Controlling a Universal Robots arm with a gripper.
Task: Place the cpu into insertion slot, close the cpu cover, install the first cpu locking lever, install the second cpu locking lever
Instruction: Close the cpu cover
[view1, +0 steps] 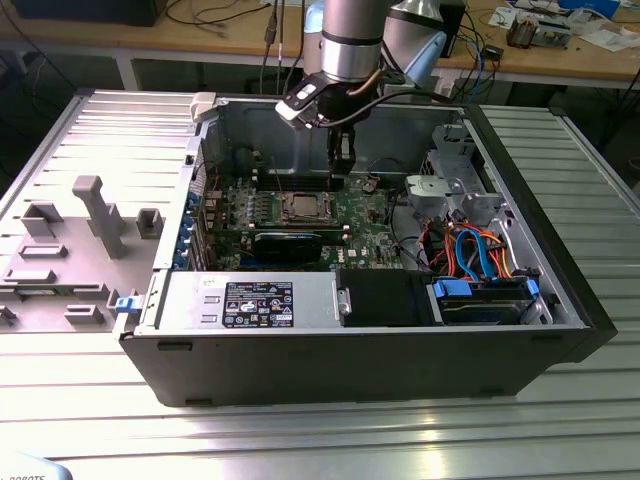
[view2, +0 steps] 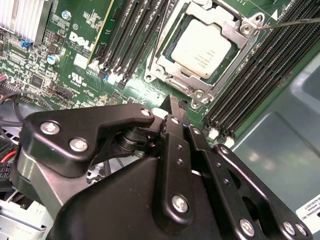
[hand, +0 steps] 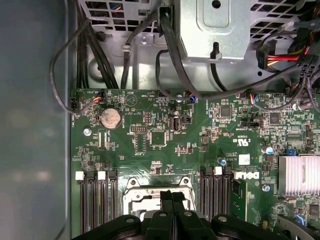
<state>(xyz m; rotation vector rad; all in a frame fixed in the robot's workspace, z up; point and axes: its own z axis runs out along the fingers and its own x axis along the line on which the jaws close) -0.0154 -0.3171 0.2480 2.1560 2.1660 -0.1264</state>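
First wrist view: the pincer (hand: 172, 195), closed and empty, hides most of the cpu cover (hand: 134, 191).

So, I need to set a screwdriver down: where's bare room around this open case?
Free: the ribbed metal table on the camera side of the black computer case, and on the exterior view's right. Crowded: the green circuit board and orange cables.
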